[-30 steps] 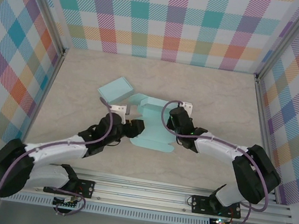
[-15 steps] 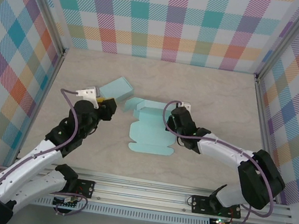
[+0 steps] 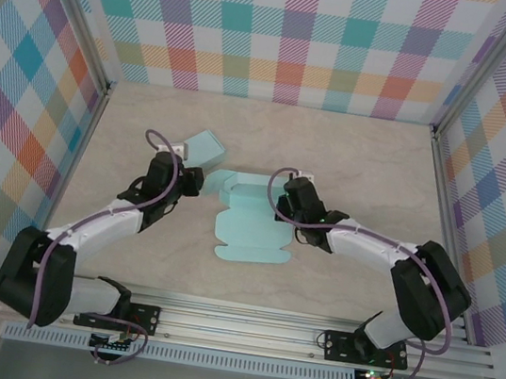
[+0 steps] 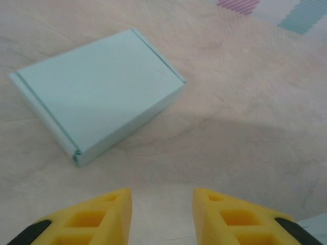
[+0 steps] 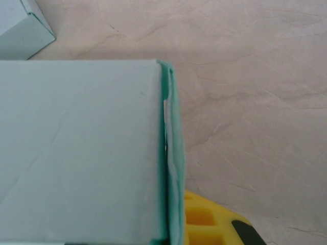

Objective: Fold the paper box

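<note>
The paper box (image 3: 252, 228) is a pale teal sheet lying part-folded in the middle of the table, with flaps at its left end. My right gripper (image 3: 286, 204) is shut on the box's right side wall. In the right wrist view the wide panel (image 5: 76, 153) and its folded edge stand against one yellow finger (image 5: 204, 224). My left gripper (image 3: 195, 182) hovers just left of the box's upper left flap. Its yellow fingers (image 4: 102, 217) stand apart over bare table with nothing between them.
A finished, closed teal box (image 3: 203, 151) lies behind and left of the sheet, and it sits ahead of the left fingers (image 4: 97, 94). Checked walls close in the table on three sides. The metal rail (image 3: 242, 326) with the arm bases runs along the near edge.
My left gripper let go of the box's left wall, swung out to the left, then came back a little toward the flap with its jaws narrower. The box's left side now lies flatter.
</note>
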`<state>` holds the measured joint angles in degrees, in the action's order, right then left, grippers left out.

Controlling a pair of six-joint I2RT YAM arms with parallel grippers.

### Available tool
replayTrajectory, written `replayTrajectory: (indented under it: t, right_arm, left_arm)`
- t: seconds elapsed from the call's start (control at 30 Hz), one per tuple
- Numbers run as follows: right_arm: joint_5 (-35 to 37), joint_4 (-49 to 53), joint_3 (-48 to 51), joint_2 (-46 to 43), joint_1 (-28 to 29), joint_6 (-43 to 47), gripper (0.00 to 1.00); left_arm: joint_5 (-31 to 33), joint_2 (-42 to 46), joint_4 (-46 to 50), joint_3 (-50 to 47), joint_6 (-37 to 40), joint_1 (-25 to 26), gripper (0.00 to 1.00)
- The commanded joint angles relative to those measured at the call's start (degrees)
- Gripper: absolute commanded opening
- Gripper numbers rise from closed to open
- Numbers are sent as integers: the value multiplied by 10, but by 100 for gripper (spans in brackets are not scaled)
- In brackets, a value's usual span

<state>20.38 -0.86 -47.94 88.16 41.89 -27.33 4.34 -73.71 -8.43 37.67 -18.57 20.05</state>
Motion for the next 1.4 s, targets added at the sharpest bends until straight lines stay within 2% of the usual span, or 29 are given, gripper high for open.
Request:
replayTrajectory:
  t: [0.0,0.3,0.5,0.7,1.03,1.27,1.37]
  right_arm:
    - [-9,-11,-24,21,-2,11,0]
    - [-27,-22,-53,76,-27,7,0]
    - [-37,-20,-66,96,-42,16,0]
    - [-37,-16,-72,110,-47,19,0]
    - [-40,-17,-66,110,-47,28,0]
    - [-57,-25,-60,110,-47,36,0]
    - [-62,-30,-57,110,-47,38,0]
  left_arm:
    - [-82,-30,-78,0,3,-5,34]
    - [-127,-94,-129,-17,-3,29,30]
    - [-185,-138,-174,-14,-5,50,25]
    - [-165,-134,-179,-26,-16,75,25]
    - [-129,-102,-148,-67,6,88,27]
    - [-126,-128,-150,-25,53,89,27]
    - [-128,-143,-148,0,87,96,31]
